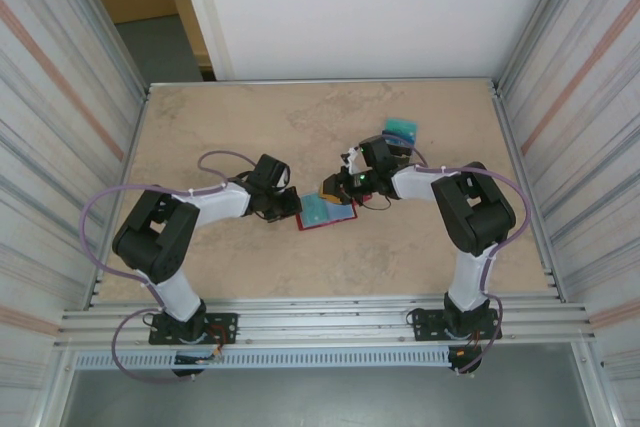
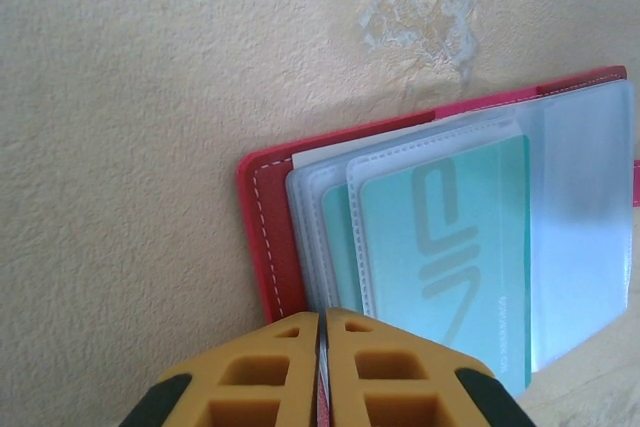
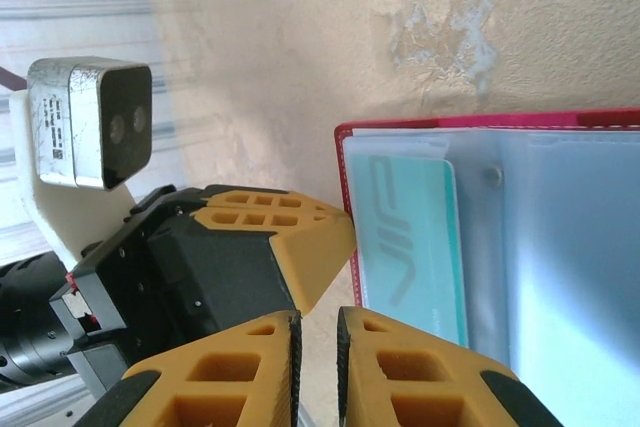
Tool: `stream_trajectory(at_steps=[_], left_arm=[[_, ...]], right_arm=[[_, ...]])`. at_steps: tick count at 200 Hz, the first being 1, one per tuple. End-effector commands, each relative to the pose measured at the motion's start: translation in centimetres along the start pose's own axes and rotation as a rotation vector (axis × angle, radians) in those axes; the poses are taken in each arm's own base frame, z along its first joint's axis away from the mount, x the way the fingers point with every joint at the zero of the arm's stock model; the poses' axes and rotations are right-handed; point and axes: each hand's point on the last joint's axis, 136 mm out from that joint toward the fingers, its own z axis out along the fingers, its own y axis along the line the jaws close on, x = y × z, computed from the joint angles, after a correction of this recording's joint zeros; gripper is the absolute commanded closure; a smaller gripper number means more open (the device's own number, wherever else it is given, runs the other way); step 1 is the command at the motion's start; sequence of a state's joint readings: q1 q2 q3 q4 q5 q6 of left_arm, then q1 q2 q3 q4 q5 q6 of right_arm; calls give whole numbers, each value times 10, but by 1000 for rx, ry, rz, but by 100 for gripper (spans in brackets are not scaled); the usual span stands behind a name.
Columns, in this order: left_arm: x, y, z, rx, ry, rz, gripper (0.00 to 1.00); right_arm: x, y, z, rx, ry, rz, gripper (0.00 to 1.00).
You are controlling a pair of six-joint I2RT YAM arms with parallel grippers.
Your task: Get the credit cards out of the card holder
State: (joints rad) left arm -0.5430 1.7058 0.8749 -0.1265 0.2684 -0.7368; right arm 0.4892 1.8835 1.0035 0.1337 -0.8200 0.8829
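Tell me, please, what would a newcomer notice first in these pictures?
The open red card holder in the middle of the table, a teal card showing through its clear pocket. The left yellow fingers are shut at its edge, the right fingers beside it. A teal pile lies farther back.

Light falls evenly from above in the overhead view. My arms cast only soft, faint shadows on the bench (image 1: pixel 200 127), and the side walls bow outward toward the picture's edges. Through my left wrist camera the bench surface is sharp and warm-toned, while my left end effector (image 2: pixel 322 319), close at the bottom edge, looks slightly soft. The card holder (image 2: pixel 265 237) has clear pockets with a pale blue sheen on the right, hazing what lies under them. In my right wrist view the upper left corner is overexposed to near white, and my right end effector (image 3: pixel 318 322) looms close and a little blurred.
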Motion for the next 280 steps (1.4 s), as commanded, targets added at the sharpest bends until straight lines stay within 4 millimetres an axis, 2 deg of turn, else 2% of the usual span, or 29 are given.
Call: stream_trajectory(at_steps=[1, 37, 54, 92, 186, 280], left_arm=[[6, 12, 5, -31, 28, -28, 90], [6, 14, 5, -35, 26, -30, 90], [5, 13, 7, -34, 29, -26, 90], [-3, 13, 8, -36, 19, -26, 90], [-9, 10, 8, -24, 11, -17, 90], [-6, 12, 7, -25, 12, -21, 90]], right_arm=[[3, 11, -6, -25, 10, -11, 81], [8, -20, -7, 157, 13, -27, 79], [10, -28, -6, 229, 25, -54, 78], [6, -30, -1, 229, 23, -57, 75], [15, -35, 17, 238, 60, -61, 74], [14, -35, 5, 248, 32, -65, 73]])
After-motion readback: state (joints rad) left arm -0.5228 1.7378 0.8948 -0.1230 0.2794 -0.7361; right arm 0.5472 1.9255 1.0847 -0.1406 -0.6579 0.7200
